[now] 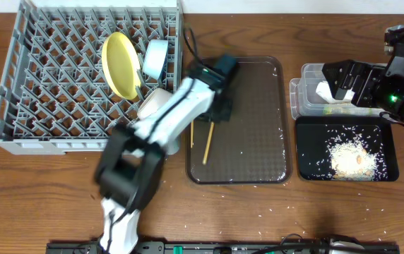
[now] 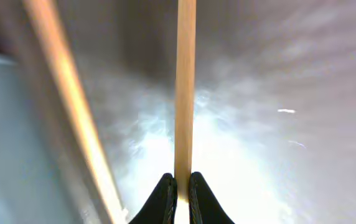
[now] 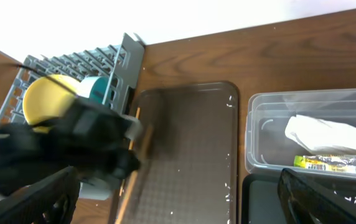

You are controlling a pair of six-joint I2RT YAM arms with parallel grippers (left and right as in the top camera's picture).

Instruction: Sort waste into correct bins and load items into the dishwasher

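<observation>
Chopstick (image 2: 185,93) pinched between the pressed-together tips of the left claw (image 2: 179,186), running straight away from them over the dark brown serving tray (image 1: 258,141) at the middle of the surface (image 1: 329,212). The second chopstick (image 2: 72,106) lies just beside it, blurred, toward the tray's left rim. The grey dish rack (image 1: 18,106) fills the far left corner. It carries the yellow plate (image 1: 121,63) on edge, the light blue bowl (image 1: 154,60) beside it, and a white bowl (image 1: 151,102) at its near right side. The right claw (image 3: 178,208) hangs spread wide, holding nothing, by the far right edge. There the clear tub (image 3: 259,124) holds the white napkin (image 3: 327,134) and the snack wrapper (image 3: 333,163). Just nearer, the black tray (image 1: 306,169) holds the rice scraps (image 1: 354,159).
</observation>
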